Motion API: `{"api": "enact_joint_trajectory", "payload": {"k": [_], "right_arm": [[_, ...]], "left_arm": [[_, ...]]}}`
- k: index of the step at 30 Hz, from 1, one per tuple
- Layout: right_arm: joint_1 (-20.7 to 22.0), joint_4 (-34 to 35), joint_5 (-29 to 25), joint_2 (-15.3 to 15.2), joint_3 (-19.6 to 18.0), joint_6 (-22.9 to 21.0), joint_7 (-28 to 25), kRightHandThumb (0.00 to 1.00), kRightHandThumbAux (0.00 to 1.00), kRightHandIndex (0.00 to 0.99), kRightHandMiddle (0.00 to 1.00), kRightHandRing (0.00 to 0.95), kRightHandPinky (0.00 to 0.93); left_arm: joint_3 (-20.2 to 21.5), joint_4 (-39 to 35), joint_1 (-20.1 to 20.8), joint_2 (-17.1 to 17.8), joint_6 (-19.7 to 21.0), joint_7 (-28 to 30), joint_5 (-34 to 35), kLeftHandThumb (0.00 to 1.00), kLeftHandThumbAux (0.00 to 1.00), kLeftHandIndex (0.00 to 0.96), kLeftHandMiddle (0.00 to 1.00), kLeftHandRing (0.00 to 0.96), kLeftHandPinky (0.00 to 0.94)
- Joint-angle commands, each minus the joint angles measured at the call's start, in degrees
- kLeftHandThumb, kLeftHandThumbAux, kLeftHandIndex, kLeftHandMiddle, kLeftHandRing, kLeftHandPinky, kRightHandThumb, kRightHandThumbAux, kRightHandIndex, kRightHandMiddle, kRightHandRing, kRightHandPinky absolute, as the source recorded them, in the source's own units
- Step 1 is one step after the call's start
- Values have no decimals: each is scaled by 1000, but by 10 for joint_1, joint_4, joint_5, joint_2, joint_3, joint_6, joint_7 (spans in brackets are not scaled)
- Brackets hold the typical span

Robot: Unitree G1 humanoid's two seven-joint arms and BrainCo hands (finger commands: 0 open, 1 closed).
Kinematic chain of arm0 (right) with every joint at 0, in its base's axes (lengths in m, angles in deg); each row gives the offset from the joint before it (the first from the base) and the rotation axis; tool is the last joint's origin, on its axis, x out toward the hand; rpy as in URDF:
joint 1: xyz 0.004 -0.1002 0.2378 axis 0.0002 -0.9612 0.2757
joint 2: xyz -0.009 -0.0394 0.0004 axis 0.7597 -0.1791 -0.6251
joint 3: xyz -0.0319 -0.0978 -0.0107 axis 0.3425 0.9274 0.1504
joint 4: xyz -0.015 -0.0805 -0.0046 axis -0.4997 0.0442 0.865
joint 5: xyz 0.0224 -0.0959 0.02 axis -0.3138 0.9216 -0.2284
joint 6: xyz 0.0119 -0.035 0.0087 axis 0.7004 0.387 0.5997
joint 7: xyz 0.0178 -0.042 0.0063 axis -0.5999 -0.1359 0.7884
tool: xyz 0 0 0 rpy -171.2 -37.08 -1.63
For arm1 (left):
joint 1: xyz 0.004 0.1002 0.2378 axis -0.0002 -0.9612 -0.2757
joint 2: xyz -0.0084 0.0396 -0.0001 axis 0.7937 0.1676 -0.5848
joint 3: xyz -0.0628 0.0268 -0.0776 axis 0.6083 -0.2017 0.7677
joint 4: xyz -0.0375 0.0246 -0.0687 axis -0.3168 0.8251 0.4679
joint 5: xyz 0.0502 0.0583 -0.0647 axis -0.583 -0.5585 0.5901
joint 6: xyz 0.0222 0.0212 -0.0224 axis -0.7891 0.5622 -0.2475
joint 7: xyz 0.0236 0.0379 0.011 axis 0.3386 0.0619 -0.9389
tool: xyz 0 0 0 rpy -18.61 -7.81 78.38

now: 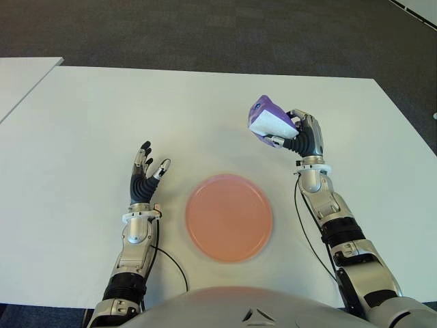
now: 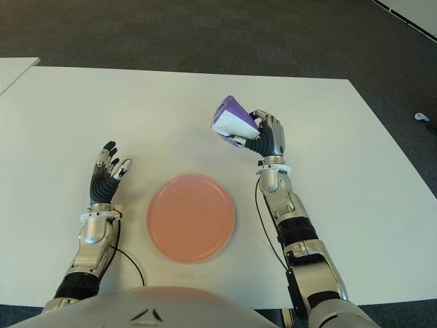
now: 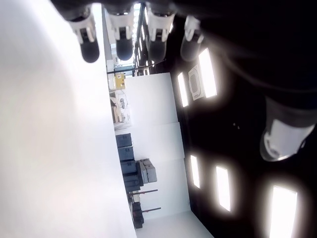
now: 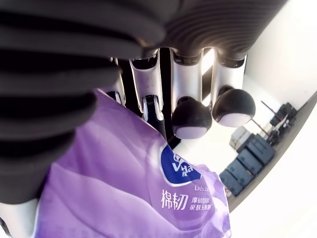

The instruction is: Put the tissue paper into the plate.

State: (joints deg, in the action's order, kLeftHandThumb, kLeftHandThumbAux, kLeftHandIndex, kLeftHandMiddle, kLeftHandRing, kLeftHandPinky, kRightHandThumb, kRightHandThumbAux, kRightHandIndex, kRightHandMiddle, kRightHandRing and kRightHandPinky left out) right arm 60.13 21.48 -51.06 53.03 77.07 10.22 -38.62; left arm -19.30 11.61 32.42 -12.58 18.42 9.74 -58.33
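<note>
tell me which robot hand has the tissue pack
The right robot hand: its fingers are wrapped around the purple tissue pack, raised beyond the pink plate. The left robot hand is open and holds nothing.

Right robot hand holding the tissue pack above the white surface.

The right robot hand (image 2: 263,140) is raised beyond and to the right of the plate (image 2: 191,216), fingers closed around the purple-and-white tissue pack (image 2: 233,121). The pink plate lies flat on the surface (image 2: 355,178) between the two arms. The left robot hand (image 2: 104,172) shows to the left of the plate, fingers spread and holding nothing.
</note>
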Motion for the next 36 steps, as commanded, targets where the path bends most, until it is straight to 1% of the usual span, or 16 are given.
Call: {"api": "enact_joint_trajectory", "payload": {"k": [1,7,10,12,14,17,19,21,26,27,29,32,36], "right_arm": [[-20,19,6,2,-5,-4,-8,730,709,439,877,880,889],[-54,70,9,5,-6,0,-26,730,709,439,878,880,888],[-106,141,23,4,8,2,-46,729,709,439,879,880,887],[-141,190,31,-2,18,8,-65,728,710,439,880,882,886],[-157,213,34,-7,19,12,-81,727,710,439,882,883,885],[-165,227,34,-9,16,15,-96,726,711,439,883,884,884],[-169,236,28,-20,17,37,-115,725,711,439,883,884,883],[-184,261,17,-33,15,63,-138,725,711,439,883,883,882],[-211,296,8,-43,12,93,-166,723,712,439,875,873,861],[-218,299,6,-49,18,111,-175,722,712,439,872,870,858],[-225,302,2,-54,25,133,-188,719,713,439,855,853,836],[-227,295,19,-53,43,165,-194,717,714,439,842,839,827],[-227,288,30,-56,51,194,-202,715,714,440,832,829,818]], "left_arm": [[-2,43,-25,-5,-4,-6,-13,0,494,0,0,0,0],[-3,43,-27,-4,-5,-5,-12,0,494,0,0,0,0],[-3,40,-29,-5,-3,-2,-10,0,494,0,0,0,0],[-3,39,-30,-5,-3,-1,-8,0,494,0,0,0,0],[-3,38,-30,-4,-3,0,-8,0,494,0,0,0,0],[-3,38,-30,-4,-3,0,-8,0,492,0,0,0,0],[-3,37,-31,-4,-3,0,-7,0,491,0,0,0,0],[-2,36,-31,-4,-3,0,-7,0,490,0,0,0,0],[-2,35,-31,-4,-1,1,-6,0,493,0,0,0,0],[-2,36,-30,-4,0,0,-6,0,494,0,0,0,0],[-2,36,-29,-3,2,1,-6,0,495,0,0,0,0],[-2,37,-26,-4,2,-1,-6,0,495,0,0,0,0],[-2,39,-26,-2,-1,0,-8,0,495,0,0,0,0]]}}
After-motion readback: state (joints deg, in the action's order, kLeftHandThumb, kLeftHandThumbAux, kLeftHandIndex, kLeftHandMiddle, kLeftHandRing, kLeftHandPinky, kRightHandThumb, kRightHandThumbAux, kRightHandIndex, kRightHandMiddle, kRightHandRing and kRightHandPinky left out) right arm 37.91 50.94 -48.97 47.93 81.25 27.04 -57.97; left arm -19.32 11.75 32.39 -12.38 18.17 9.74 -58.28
